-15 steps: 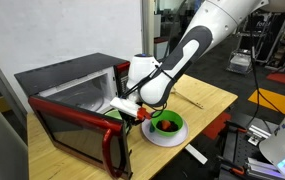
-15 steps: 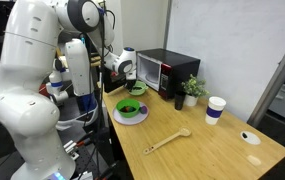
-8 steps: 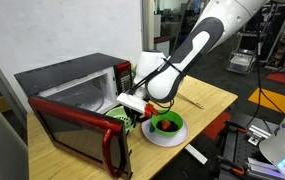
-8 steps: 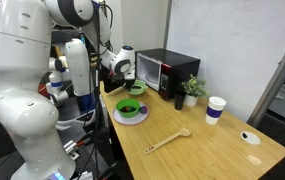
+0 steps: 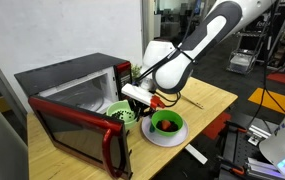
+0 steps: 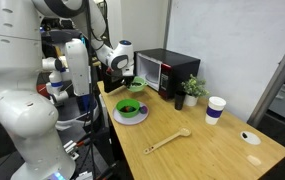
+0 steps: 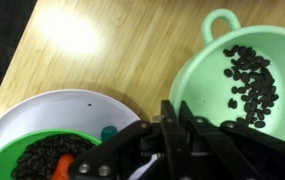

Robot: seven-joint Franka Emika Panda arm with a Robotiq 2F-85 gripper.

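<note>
- Table (image 7: 102, 45): light, honey-toned wood with a fine straight grain.
- Cup (image 7: 197, 70): pale mint green, with a scatter of black beans (image 7: 252, 85) inside.
- Plate (image 7: 22, 115): plain white.
- Bowl (image 7: 4, 150): bright green with a dark filling and one orange-red piece (image 7: 62, 167).
- Gripper (image 7: 175, 108): matt black.
- Microwave (image 5: 62, 75): black casing, with a red door frame (image 5: 110, 150).
- Arm (image 5: 222, 20): white shells with black sections.
- Paper cup (image 6: 215, 108): white with a dark band.

Arm (image 5: 197, 45) raised, pale green cup (image 5: 121, 110) now held in the gripper
</note>
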